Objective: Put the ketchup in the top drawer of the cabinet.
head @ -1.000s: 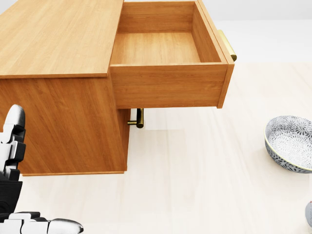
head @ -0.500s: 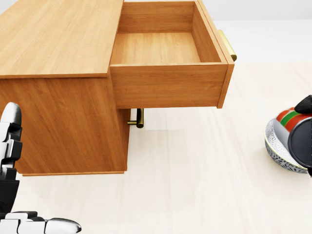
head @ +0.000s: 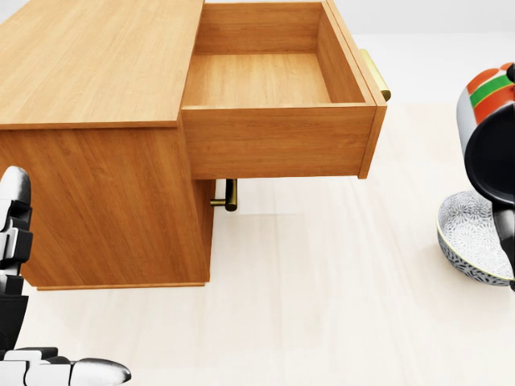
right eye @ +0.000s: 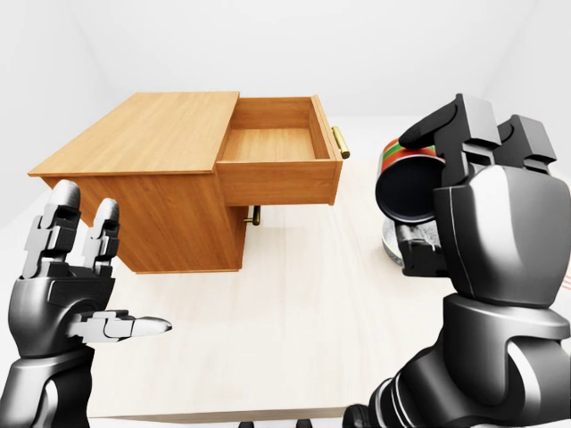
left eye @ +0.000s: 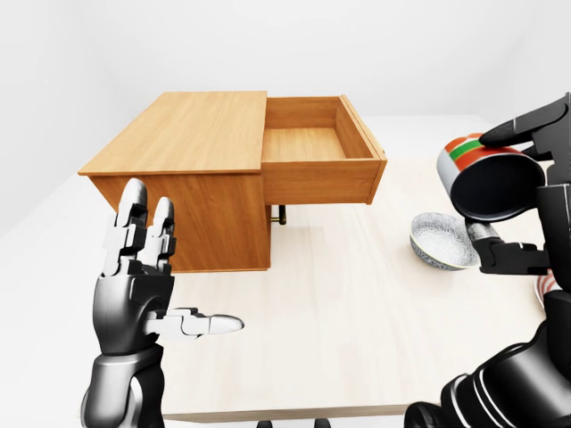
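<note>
The left hand (left eye: 147,294) hovers at seven o'clock in the left-eye view, metal fingers spread, holding nothing. At eleven o'clock stands the boxy, wood-grained cabinet (left eye: 183,156); its top drawer (left eye: 312,143) is pulled out, bare inside, with a brass handle (right eye: 338,141). At three o'clock the right hand (left eye: 522,192) is clamped on the ketchup (left eye: 486,174), a glossy red-and-green-banded cylinder whose long axis tilts its dark end toward the camera. It is lifted above the patterned bowl (left eye: 442,241) on the pale tabletop (left eye: 339,321). The drawer lies toward ten o'clock from it, so the right hand is nearer
</note>
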You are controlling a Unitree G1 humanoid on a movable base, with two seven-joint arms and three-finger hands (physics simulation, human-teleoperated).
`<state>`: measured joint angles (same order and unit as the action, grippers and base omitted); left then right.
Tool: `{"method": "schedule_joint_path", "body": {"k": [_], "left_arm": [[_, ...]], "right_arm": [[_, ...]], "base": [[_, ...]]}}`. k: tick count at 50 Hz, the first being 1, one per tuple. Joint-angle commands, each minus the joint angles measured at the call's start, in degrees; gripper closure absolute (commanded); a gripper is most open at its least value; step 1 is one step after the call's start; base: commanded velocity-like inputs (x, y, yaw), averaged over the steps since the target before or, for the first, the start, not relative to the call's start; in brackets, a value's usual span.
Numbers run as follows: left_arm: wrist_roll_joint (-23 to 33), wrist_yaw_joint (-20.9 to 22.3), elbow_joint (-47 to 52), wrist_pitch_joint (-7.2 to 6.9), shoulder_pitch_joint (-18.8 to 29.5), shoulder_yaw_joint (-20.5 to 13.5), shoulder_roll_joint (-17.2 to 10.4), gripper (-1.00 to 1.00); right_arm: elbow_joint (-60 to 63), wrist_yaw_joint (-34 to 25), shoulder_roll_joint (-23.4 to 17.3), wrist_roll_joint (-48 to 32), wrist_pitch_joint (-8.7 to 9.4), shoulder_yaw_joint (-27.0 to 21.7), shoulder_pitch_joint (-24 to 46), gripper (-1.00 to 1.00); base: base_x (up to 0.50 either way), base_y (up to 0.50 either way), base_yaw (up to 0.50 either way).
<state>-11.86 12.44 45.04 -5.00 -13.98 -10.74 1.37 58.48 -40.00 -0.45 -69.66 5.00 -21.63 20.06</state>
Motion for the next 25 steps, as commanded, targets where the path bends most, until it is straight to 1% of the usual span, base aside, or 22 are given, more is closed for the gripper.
{"method": "schedule_joint_path", "body": {"k": [1, 2, 4, 5, 8, 10, 11, 13, 16, 17, 19, 20, 22, 23, 25], "left_arm": [[-0.07, 0.00, 0.04, 0.00, 0.05, -0.07, 0.00, -1.00], [-0.07, 0.00, 0.04, 0.00, 0.05, -0.07, 0.00, -1.00], [-0.43, -0.10, 0.34, 0.00, 0.32, -0.51, -0.09, -1.00], [-0.51, -0.15, 0.34, 0.00, 0.50, -0.63, -0.11, -1.00], [-0.10, -0.18, 0.05, 0.00, 0.37, -0.18, -0.02, -1.00], [-0.14, -0.21, 0.03, 0.00, 0.43, -0.22, -0.08, -1.00], [-0.18, -0.20, -0.08, 0.00, 0.51, -0.27, -0.11, -1.00], [-0.21, -0.28, -0.35, 0.00, 0.79, -0.37, -0.19, -1.00], [-0.38, -0.51, -0.45, 0.00, 1.22, -0.62, -0.30, -1.00], [-0.49, -0.54, -0.56, 0.00, 1.40, -0.78, -0.37, -1.00], [-0.58, -0.62, -0.46, 0.00, 1.48, -0.88, -0.41, -1.00], [-0.63, -0.57, -0.19, 0.00, 1.32, -0.89, -0.39, -1.00], [-0.48, -0.56, -0.37, 0.00, 1.26, -0.75, -0.34, -1.00], [-0.47, -0.56, -0.39, 0.00, 1.25, -0.74, -0.33, -1.00], [-0.58, -0.55, -0.10, 0.00, 1.13, -0.78, -0.33, -1.00]], "right_arm": [[1.52, 0.00, 2.15, -4.56, 0.00, 2.20, 2.84, 1.00], [1.52, 0.00, 2.15, -4.56, 0.00, 2.20, 2.84, 1.00], [1.52, 0.00, 1.07, -5.84, 0.00, 4.61, 3.01, 1.00], [1.52, 0.00, -1.17, -7.56, 0.00, 8.20, 2.89, 1.00], [1.44, 0.00, -4.24, -9.84, 0.00, 12.89, 2.56, 1.00], [1.49, 0.00, -12.47, -8.98, 0.00, 17.11, 3.46, 1.00], [1.51, 0.00, -17.24, -8.10, 0.00, 19.20, 4.45, 1.00], [1.52, 0.00, -26.20, -6.20, 0.00, 23.38, 7.59, 1.00], [1.49, 0.00, -36.04, -3.95, 0.00, 28.89, 12.83, 1.00], [0.25, 0.00, -37.64, -2.41, 0.00, 30.65, 16.20, 1.00], [-1.76, 0.00, -38.68, -1.88, 0.00, 32.17, 19.60, 1.00], [-4.10, 0.00, -37.87, -1.02, 0.00, 33.23, 23.11, 1.00], [-7.63, 0.00, -37.25, 0.12, 0.00, 33.98, 27.54, 1.00], [-7.93, 0.00, -37.18, 0.20, 0.00, 34.04, 27.88, 1.00], [-11.67, 0.00, -37.51, 1.51, 0.00, 34.52, 32.21, 1.00]], "base": [[0.00, 0.00, 0.00], [0.00, 0.00, 0.00], [0.00, 0.00, 0.00], [0.00, 0.00, 0.00], [0.00, 0.00, 0.00], [0.00, 0.00, 0.00], [0.00, 0.00, 0.00], [0.00, 0.00, 0.00], [0.00, 0.00, 0.00], [0.00, 0.00, 0.00], [0.00, 0.00, 0.00], [0.00, 0.00, 0.00], [0.00, 0.00, 0.00], [0.00, 0.00, 0.00], [0.00, 0.00, 0.00]]}}
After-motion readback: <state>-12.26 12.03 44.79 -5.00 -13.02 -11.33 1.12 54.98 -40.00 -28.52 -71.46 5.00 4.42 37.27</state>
